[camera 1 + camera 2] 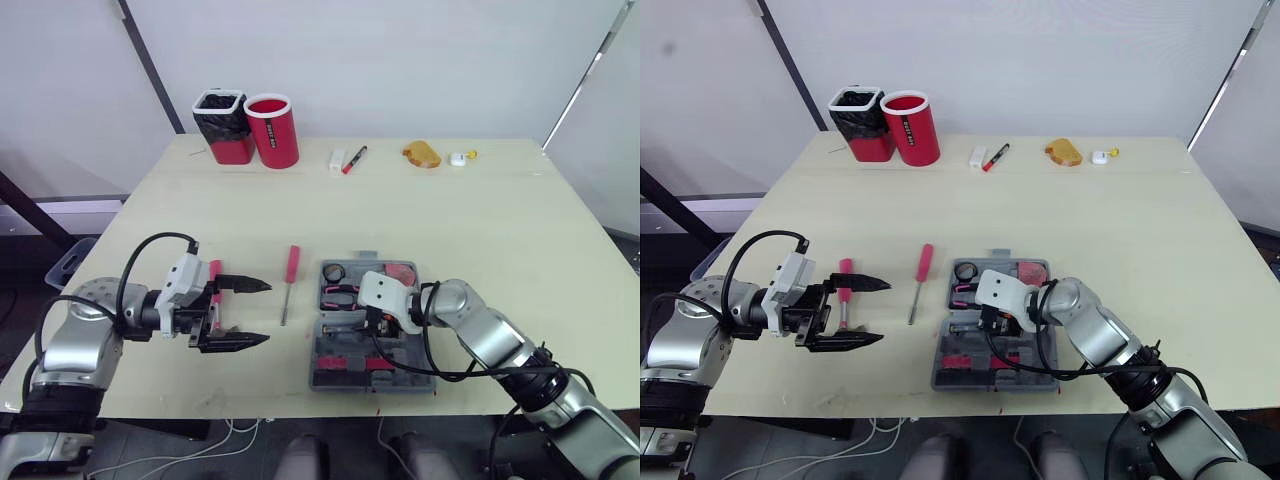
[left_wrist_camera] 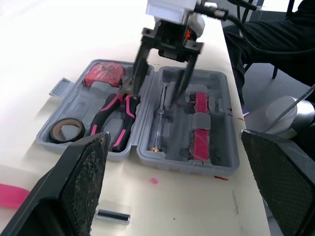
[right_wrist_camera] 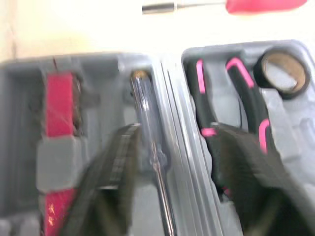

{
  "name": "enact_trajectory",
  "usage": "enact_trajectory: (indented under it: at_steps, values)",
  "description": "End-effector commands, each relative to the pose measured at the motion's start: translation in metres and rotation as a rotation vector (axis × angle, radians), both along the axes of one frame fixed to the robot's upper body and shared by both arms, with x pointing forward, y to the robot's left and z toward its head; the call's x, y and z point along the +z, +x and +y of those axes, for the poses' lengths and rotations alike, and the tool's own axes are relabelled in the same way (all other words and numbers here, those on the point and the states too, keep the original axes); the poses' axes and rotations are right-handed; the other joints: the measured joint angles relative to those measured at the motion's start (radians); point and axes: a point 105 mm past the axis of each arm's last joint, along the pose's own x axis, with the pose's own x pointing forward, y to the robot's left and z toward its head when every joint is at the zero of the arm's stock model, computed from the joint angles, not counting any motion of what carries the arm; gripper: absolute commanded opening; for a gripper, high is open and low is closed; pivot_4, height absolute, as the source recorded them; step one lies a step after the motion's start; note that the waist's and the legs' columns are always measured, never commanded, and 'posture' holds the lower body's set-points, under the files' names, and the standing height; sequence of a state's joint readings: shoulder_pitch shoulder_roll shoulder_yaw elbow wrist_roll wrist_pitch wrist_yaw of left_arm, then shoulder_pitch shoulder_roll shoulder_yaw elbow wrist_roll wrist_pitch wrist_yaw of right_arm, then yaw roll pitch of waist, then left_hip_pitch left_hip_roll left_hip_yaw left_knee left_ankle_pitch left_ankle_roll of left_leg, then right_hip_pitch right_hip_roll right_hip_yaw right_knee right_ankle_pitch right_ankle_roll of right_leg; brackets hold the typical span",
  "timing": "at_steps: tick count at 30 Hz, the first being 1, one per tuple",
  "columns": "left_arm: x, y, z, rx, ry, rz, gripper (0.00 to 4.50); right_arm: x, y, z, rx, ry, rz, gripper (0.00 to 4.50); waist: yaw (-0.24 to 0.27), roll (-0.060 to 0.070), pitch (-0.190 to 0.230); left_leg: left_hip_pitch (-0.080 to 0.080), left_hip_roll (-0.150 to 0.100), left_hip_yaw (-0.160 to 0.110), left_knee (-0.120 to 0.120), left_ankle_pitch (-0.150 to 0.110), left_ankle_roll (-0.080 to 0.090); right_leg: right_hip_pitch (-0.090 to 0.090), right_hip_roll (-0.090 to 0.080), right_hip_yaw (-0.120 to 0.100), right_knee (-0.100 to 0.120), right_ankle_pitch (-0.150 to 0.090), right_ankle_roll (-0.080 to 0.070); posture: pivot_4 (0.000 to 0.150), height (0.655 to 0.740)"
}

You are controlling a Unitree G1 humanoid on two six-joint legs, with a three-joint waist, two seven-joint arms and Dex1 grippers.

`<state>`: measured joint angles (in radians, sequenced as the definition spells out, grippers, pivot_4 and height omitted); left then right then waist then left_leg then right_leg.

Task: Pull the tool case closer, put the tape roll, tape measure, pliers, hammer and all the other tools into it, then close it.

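Your case point(image 2: 219, 123) is lying open and flat at the near edge of the table point(image 1: 480, 220), in front of your right arm. Your right end effector point(image 2: 154, 97) is hanging low over it with its fingers apart, straddling the hinge and clamping nothing. One finger is sitting by the pliers point(image 2: 115, 113) in the far half. The other is pointing into the near half, beside the clear screwdriver point(image 2: 158, 118).

The far half is also holding the tape roll point(image 2: 64, 139) in its left corner and the tape measure point(image 2: 103, 74) in its right corner. The near half is also carrying a red insert point(image 2: 199, 128).

Your left end effector point(image 1: 262, 312) is hovering near the table's left side, well apart from the case. Its fingers are spread wide, pointing toward the case, and gripping nothing. A pink tool point(image 1: 844, 272) is lying on the table just beside the far finger; you cannot tell whether they are touching. A red screwdriver point(image 1: 289, 285) is lying between that end effector and the case, touching neither. The red screwdriver's tip is resting on the table close to the case's left wall.
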<state>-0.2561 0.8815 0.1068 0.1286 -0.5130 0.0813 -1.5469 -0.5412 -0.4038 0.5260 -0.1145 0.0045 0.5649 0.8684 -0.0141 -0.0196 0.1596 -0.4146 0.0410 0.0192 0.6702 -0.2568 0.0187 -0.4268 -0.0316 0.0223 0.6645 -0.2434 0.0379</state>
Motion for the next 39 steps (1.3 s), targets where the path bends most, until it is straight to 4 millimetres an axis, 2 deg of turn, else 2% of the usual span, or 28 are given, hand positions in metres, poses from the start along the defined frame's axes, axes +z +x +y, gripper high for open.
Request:
enact_trajectory:
  at_steps: [1, 2, 3, 6, 10, 15, 18, 23, 24, 27, 31, 35, 39]
  values:
    - [0.006, -0.002, -0.004, -0.047, -0.001, -0.022, 4.50, 0.009, -0.002, 0.004, 0.025, 0.083, -0.025, 0.73, 0.000, 0.000, 0.000, 0.000, 0.000, 0.000, 0.000, 0.000, 0.000, 0.000, 0.000, 0.000, 0.000, 0.000, 0.000, 0.150, 0.7400]
    - [0.006, -0.001, -0.004, -0.049, -0.003, -0.022, 4.50, 0.006, -0.001, 0.003, 0.022, 0.083, -0.021, 0.25, 0.000, 0.000, 0.000, 0.000, 0.000, 0.000, 0.000, 0.000, 0.000, 0.000, 0.000, 0.000, 0.000, 0.000, 0.000, 0.150, 0.7400]
    - [0.006, -0.001, -0.005, -0.050, -0.004, -0.023, 4.50, 0.003, -0.001, 0.002, 0.017, 0.083, -0.015, 0.11, 0.000, 0.000, 0.000, 0.000, 0.000, 0.000, 0.000, 0.000, 0.000, 0.000, 0.000, 0.000, 0.000, 0.000, 0.000, 0.150, 0.7400]
    - [0.006, 0.000, -0.005, -0.051, -0.004, -0.024, 4.50, -0.010, 0.001, 0.000, 0.006, 0.065, 0.006, 0.11, 0.000, 0.000, 0.000, 0.000, 0.000, 0.000, 0.000, 0.000, 0.000, 0.000, 0.000, 0.000, 0.000, 0.000, 0.000, 0.150, 0.7400]
    - [0.005, 0.000, -0.006, -0.049, -0.004, -0.027, 4.50, -0.036, -0.001, -0.006, -0.005, -0.005, 0.056, 0.11, 0.000, 0.000, 0.000, 0.000, 0.000, 0.000, 0.000, 0.000, 0.000, 0.000, 0.000, 0.000, 0.000, 0.000, 0.000, 0.150, 0.7400]
    - [0.005, 0.000, -0.006, -0.047, -0.003, -0.029, 4.50, -0.052, -0.002, -0.010, -0.030, -0.032, 0.090, 0.11, -0.003, -0.001, -0.001, 0.001, 0.000, 0.000, 0.000, 0.000, 0.000, 0.000, 0.000, 0.000, 0.001, 0.000, 0.000, 0.150, 0.7400]
    - [0.004, -0.001, -0.005, -0.043, -0.006, -0.030, 4.50, -0.044, -0.002, -0.008, -0.037, 0.007, 0.083, 0.11, -0.003, -0.002, -0.001, 0.001, 0.000, 0.000, 0.000, 0.000, 0.000, 0.000, 0.001, 0.001, 0.002, 0.000, 0.000, 0.150, 0.7400]
    - [0.002, -0.001, -0.004, -0.018, -0.022, -0.029, 4.50, -0.016, 0.004, -0.013, -0.065, 0.118, 0.031, 0.11, -0.001, -0.002, -0.001, 0.001, 0.000, 0.000, 0.000, 0.000, 0.000, 0.000, 0.000, 0.001, 0.002, 0.000, 0.000, 0.150, 0.7400]
    - [0.002, -0.001, -0.003, 0.003, -0.041, -0.026, 4.50, -0.004, 0.005, -0.018, -0.081, 0.184, 0.012, 0.11, 0.000, -0.002, -0.001, 0.001, 0.000, 0.000, 0.001, 0.000, 0.000, 0.000, 0.000, 0.001, 0.002, 0.000, 0.000, 0.150, 0.7400]
    - [0.003, 0.000, 0.005, 0.084, -0.100, -0.017, 4.50, 0.019, 0.005, -0.038, -0.135, 0.313, -0.037, 0.11, 0.001, -0.002, -0.001, 0.001, 0.000, 0.000, 0.001, 0.000, 0.000, 0.000, 0.000, 0.001, 0.002, 0.000, 0.000, 0.150, 0.7400]
    - [-0.002, 0.003, 0.020, 0.225, -0.148, -0.016, 4.50, 0.031, 0.005, -0.077, -0.269, 0.423, -0.094, 0.11, 0.003, -0.002, -0.001, 0.001, 0.000, 0.000, 0.001, 0.000, 0.000, 0.000, 0.000, 0.000, 0.002, 0.000, 0.000, 0.150, 0.7400]
    - [-0.009, 0.001, 0.037, 0.382, -0.206, -0.006, 4.50, 0.025, 0.001, -0.130, -0.466, 0.469, -0.140, 0.11, 0.002, -0.002, -0.001, 0.001, 0.000, 0.000, 0.000, 0.000, 0.000, 0.000, -0.001, 0.001, 0.002, 0.000, 0.000, 0.150, 0.7400]
    - [-0.023, -0.003, 0.063, 0.566, -0.235, -0.005, 4.50, 0.016, -0.016, -0.182, -0.650, 0.520, -0.159, 0.11, 0.003, -0.002, -0.001, 0.001, 0.000, 0.000, 0.000, 0.000, 0.000, 0.001, -0.001, 0.001, 0.002, 0.000, 0.000, 0.150, 0.7400]
